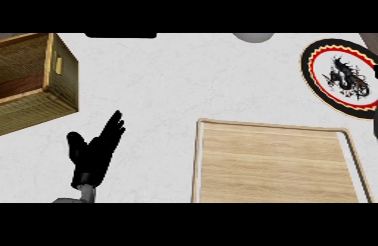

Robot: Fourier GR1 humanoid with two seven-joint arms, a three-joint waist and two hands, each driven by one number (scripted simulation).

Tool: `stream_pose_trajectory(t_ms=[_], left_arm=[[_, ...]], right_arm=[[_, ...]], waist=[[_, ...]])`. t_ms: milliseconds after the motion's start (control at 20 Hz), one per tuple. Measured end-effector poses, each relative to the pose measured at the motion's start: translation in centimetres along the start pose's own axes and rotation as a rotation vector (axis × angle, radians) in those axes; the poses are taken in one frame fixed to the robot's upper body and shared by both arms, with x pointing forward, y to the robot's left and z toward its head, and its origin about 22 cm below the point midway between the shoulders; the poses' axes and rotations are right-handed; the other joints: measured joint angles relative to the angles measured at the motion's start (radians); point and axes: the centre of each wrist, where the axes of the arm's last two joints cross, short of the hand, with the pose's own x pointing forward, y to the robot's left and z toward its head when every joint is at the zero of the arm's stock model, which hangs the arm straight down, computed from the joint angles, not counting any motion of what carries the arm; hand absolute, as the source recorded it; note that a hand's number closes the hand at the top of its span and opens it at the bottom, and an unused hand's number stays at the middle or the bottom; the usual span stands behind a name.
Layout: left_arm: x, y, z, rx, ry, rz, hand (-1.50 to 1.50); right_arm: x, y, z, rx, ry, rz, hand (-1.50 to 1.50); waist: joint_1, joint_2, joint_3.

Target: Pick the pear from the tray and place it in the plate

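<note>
Since we see no pear on the wooden tray (pixel 277 162) or the plate (pixel 341 79) at the far right, and only our left hand (pixel 94 152) rests open at the near left, we should find the pear before reaching.

Counter (pixel 184 80): white, with faint grey marbling.
Tray (pixel 273 165): pale wood with horizontal grain bands, inside a lighter tan rim.
Plate (pixel 341 79): black outer band, then a yellow scalloped line, a red ring and a white centre bearing a black dragon-like figure (touches of red in it).
Wooden box (pixel 33 80): golden-brown planks with a darker reddish-brown strip across its top face and a light yellow edge.
Left hand (pixel 94 152): black, on a grey forearm.
Object at the top edge (pixel 253 37): grey, rounded, mostly cut off.
</note>
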Motion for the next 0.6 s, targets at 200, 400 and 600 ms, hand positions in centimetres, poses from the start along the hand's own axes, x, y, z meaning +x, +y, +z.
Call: stream_pose_trajectory(t_ms=[200,400,600], left_arm=[[-0.2,0.2,0.0,0.017,0.012,-0.004,0.00],[-0.4,1.1,0.1,0.028,0.008,-0.004,0.00],[-0.1,0.9,0.2,0.034,0.016,-0.005,0.00]], right_arm=[[-1.6,-0.8,0.6,0.075,0.009,-0.106,-1.50],[-4.5,-1.9,1.9,0.178,-0.001,-0.175,-1.50],[-7.4,-3.3,3.4,0.264,-0.015,-0.198,-1.50]], waist=[[-0.015,-0.008,-0.002],[-0.025,-0.013,-0.005],[-0.031,-0.016,-0.008]])
